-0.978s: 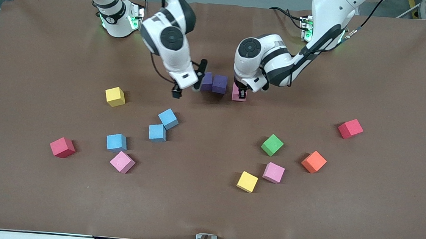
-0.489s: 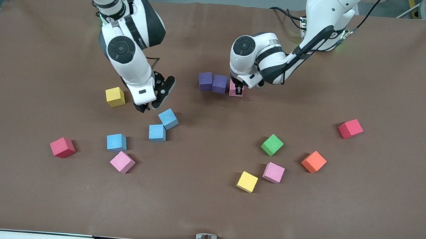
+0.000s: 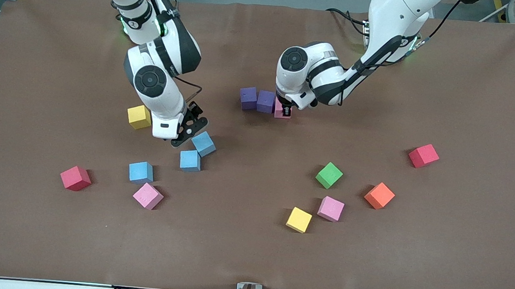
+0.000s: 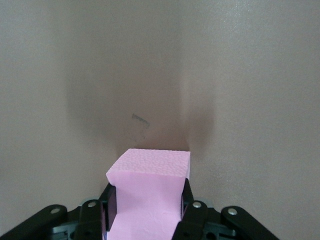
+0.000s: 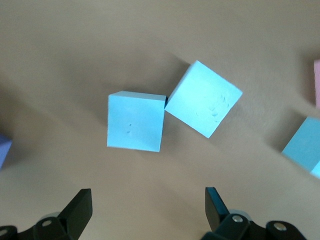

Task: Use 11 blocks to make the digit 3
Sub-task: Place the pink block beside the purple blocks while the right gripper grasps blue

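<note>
My right arm has swung away from the two purple foam cubes (image 3: 256,100) toward the blue ones, and my left has slid its pink cube in against that pair. On the brown table (image 3: 471,111), my right gripper (image 3: 188,127) hangs spread over two touching blue foam cubes (image 5: 172,115), nearer the front camera than the purple pair. My left gripper (image 3: 285,111) is clenched on the pink foam cube (image 4: 148,185), beside the purple pair.
</note>
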Controlling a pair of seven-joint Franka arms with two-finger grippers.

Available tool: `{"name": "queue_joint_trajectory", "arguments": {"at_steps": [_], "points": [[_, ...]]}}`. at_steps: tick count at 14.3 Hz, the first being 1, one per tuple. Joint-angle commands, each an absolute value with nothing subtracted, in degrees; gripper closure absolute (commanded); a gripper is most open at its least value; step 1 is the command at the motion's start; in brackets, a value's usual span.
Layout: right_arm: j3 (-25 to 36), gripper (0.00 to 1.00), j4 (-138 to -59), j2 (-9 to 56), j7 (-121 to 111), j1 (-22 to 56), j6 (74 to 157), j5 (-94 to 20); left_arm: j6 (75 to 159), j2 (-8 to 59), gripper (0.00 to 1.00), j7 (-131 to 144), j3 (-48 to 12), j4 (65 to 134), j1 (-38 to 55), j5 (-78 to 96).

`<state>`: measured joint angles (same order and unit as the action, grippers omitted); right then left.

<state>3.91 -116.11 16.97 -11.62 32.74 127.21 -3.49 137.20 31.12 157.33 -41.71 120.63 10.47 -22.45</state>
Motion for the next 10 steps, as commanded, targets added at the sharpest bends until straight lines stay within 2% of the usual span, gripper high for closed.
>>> {"name": "queue_joint_trajectory", "arguments": {"at_steps": [1, 10], "points": [[3.69, 0.01, -116.10, 19.50, -4.23, 33.83, 129.37, -5.97, 137.11, 31.90, 0.80, 164.00, -41.84, 119.79, 11.86, -22.68], [3.60, 0.00, -116.10, 25.14, -7.89, 36.65, 137.80, -5.63, 136.67, 32.52, 0.80, 166.46, -41.84, 119.79, 12.74, -22.24]]}}
